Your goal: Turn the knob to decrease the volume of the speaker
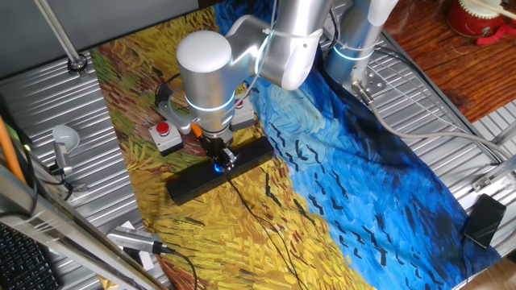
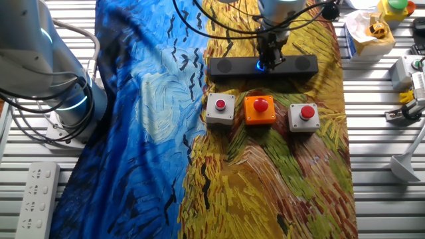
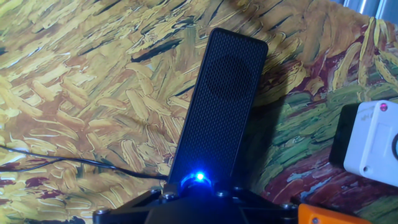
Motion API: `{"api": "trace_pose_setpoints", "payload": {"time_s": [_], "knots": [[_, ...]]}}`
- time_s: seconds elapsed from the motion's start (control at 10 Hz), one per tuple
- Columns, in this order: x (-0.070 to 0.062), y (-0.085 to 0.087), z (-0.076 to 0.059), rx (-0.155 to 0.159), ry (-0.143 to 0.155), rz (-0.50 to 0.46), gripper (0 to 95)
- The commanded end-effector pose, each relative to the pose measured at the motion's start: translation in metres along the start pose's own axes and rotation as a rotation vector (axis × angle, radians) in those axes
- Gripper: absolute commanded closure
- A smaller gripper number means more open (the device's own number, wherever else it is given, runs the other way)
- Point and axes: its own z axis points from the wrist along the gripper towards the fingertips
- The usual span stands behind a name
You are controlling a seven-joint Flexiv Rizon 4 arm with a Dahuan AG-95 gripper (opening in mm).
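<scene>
**Gripper Sitting Over the Glowing Knob**

You are looking at the gripper coming straight down onto the knob, whose blue glow is showing just left of centre in one fixed view. In the other fixed view the gripper is standing at the top centre of the frame, over the middle of the speaker. In the hand view the knob is glowing at the bottom centre, right at the edge of the dark finger hardware, and the speaker is running up the middle of the frame.

The fingertips are hiding their own contact in every view, so you cannot tell whether they are clamped on the knob or merely hanging around it.

The risks, as judged from here: if the grip is loose, the fingers may be slipping round the knob without turning it. If the grip is off centre, the twist could be dragging the light speaker across the cloth instead. A turn the wrong way would be raising the volume. The thin cable lying at the lower left could be snagging if the bar swings.

No brand, label or writing is readable on anything in view.
</scene>
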Motion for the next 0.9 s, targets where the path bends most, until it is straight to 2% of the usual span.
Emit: {"api": "trace_pose_setpoints", "payload": {"time_s": [0.1,0.4,0.9], "knots": [[0.0003,-0.0004,0.0010,0.002,0.000,-0.046,95.0],[0.0003,-0.0004,0.0009,-0.002,-0.001,-0.153,95.0],[0.0004,-0.0003,0.0006,0.007,0.012,-0.419,95.0]]}}
